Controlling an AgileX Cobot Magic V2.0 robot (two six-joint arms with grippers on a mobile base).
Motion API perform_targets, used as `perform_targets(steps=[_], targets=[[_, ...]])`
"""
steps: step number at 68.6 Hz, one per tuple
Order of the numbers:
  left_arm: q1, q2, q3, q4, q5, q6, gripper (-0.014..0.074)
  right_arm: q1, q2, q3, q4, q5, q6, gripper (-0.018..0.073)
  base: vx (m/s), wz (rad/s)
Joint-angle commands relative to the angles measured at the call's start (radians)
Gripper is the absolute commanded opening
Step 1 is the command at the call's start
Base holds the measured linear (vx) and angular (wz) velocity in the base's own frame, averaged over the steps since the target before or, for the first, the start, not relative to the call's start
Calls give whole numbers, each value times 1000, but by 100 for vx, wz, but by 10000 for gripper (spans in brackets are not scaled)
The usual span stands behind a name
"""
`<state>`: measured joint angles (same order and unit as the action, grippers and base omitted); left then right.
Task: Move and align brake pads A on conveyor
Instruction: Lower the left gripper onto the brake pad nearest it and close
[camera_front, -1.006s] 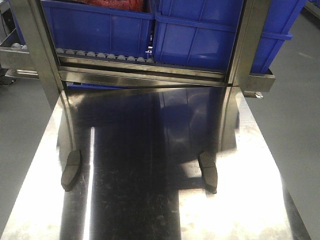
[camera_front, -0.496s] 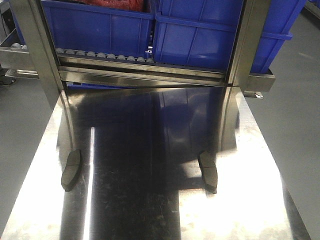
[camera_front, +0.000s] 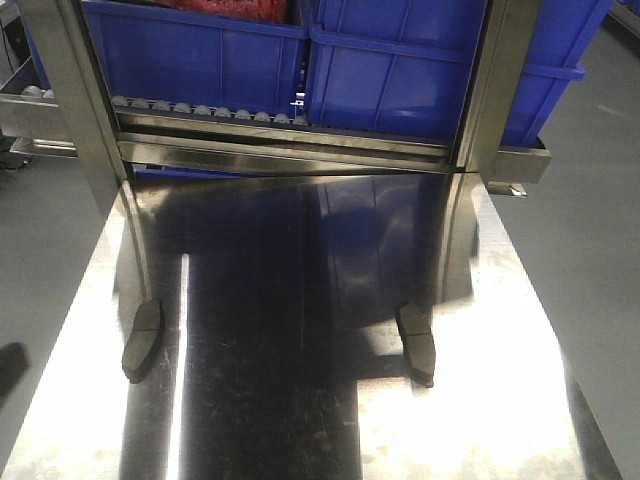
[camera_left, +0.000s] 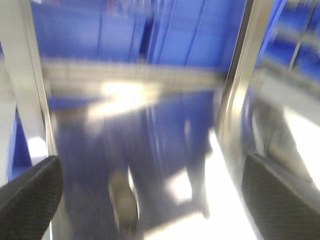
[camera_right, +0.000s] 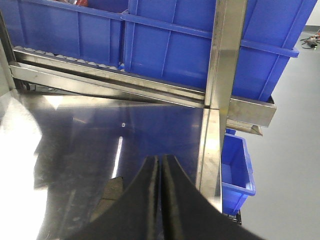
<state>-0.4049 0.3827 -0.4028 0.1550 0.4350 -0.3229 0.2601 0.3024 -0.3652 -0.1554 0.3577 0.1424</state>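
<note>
Two dark grey brake pads A lie on the shiny steel table: one on the left, one on the right. The conveyor is at the table's far end. The left wrist view is motion-blurred; my left gripper is open, its fingers far apart at the frame edges, and a pad lies on the table ahead between them. My right gripper is shut with nothing in it, above the table, and a pad shows just left of its fingers.
Blue plastic bins sit on a steel roller rack at the table's far end, between two steel uprights. A small blue bin stands on the floor to the right of the table. Grey floor lies on both sides.
A dark shape has come in at the lower left edge of the front view. Both pads lie where they were.
</note>
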Motion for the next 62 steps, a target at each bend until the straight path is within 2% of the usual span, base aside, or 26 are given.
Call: perform_targets(steps=[1,11,24,33,40,53,62], targets=[[-3,166,-48,-6,-82,-67,664,-2,10,-25,-13,-73,-6,-9,0,0],[-3,423,-139,-6,-75,-75,663,-2,10,-25,-13,-73,-6,-9,0,0],[8,729,-342,-6,74,-96,656,-2,10,-25,-13,-73,-6,-9,0,0],[41,921,-466,-3,93,-101,646,-2,10,-25,-13,-73,-6,-9,0,0],[62,1036,-547,-1,110,-94,641,-2,10,-25,-13,-73,-6,-9,0,0],[87,1210,-676,-2,254,-39,615,-2,10,-25,-13,-73,-6,-9,0,0],[97,1296,-722,-6,291,-19,588,-2,10,-25,-13,-72,-6,-9,0,0]])
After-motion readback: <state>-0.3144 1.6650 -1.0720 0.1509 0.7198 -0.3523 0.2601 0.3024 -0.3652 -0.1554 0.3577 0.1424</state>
